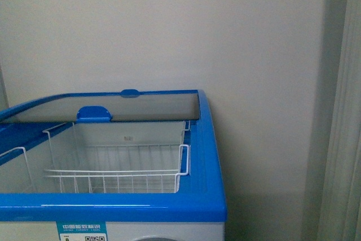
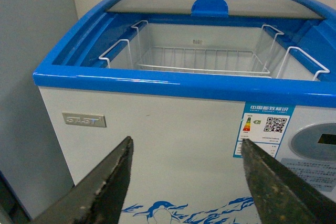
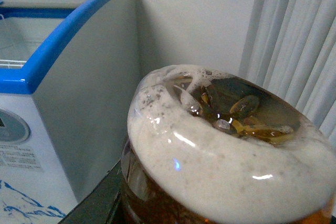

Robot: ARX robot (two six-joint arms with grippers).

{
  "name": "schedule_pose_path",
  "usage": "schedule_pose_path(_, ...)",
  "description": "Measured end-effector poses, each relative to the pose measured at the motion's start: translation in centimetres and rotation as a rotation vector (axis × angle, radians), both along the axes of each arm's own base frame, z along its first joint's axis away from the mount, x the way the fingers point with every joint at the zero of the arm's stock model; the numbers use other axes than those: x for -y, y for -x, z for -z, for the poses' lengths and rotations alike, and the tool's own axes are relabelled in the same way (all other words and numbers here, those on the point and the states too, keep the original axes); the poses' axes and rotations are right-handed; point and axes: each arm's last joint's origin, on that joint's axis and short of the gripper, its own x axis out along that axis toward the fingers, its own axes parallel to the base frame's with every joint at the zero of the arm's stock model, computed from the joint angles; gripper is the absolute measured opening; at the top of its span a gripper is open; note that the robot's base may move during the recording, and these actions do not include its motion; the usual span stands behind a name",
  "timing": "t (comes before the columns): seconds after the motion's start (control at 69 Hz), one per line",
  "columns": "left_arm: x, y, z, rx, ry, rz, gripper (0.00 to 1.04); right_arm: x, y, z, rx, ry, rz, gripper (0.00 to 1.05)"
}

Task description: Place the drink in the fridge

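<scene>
Drink (image 3: 231, 150), clamped in the right gripper (image 3: 102, 204), may strike the fridge (image 1: 113, 205) front rim if carried over too low; left gripper (image 2: 186, 142) gapes empty.

Fridge (image 1: 113, 206) against wall (image 1: 237, 26), lid (image 1: 152, 107) over its back part, basket (image 1: 113, 178) inside spanning end to end, curtain (image 1: 341, 139) right of fridge, left gripper (image 2: 186, 142) before fridge front, drink (image 3: 226, 145) off fridge's front right corner, curtain behind it
</scene>
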Motion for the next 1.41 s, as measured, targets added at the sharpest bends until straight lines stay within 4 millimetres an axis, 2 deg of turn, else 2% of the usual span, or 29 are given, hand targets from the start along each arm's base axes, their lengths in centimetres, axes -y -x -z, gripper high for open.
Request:
schedule_pose_path(0.174,0.0,0.0,0.0,0.000,0.000,0.000,0.98,0.0,0.0,0.0,0.000,0.000,0.000,0.45)
schedule_pose_path(0.348,0.0,0.0,0.0,0.000,0.000,-0.001,0.97,0.0,0.1,-0.5,0.051,0.022,0.074,0.45)
schedule_pose_path(0.565,0.0,0.0,0.0,0.000,0.000,0.000,0.97,0.2,-0.2,-0.7,0.053,0.033,0.041,0.45)
schedule_pose_path(0.725,0.0,0.0,0.0,0.000,0.000,0.000,0.97,0.9,-0.8,-2.0,0.043,0.045,0.029,0.45)
schedule_pose_path(0.913,0.0,0.0,0.0,0.000,0.000,0.000,0.97,1.2,-3.6,-6.5,0.105,0.108,0.035,0.45)
schedule_pose_path(1.029,0.0,0.0,0.0,0.000,0.000,0.000,0.97,1.0,-5.7,-8.3,0.072,0.116,0.000,0.45)
schedule_pose_path(1.29,0.0,0.0,0.0,0.000,0.000,0.000,0.97,0.3,-11.1,-10.2,-0.028,0.102,-0.061,0.45)
schedule_pose_path(1.406,0.0,0.0,0.0,0.000,0.000,0.000,0.97,-0.5,-13.9,-11.2,-0.034,0.105,-0.077,0.45)
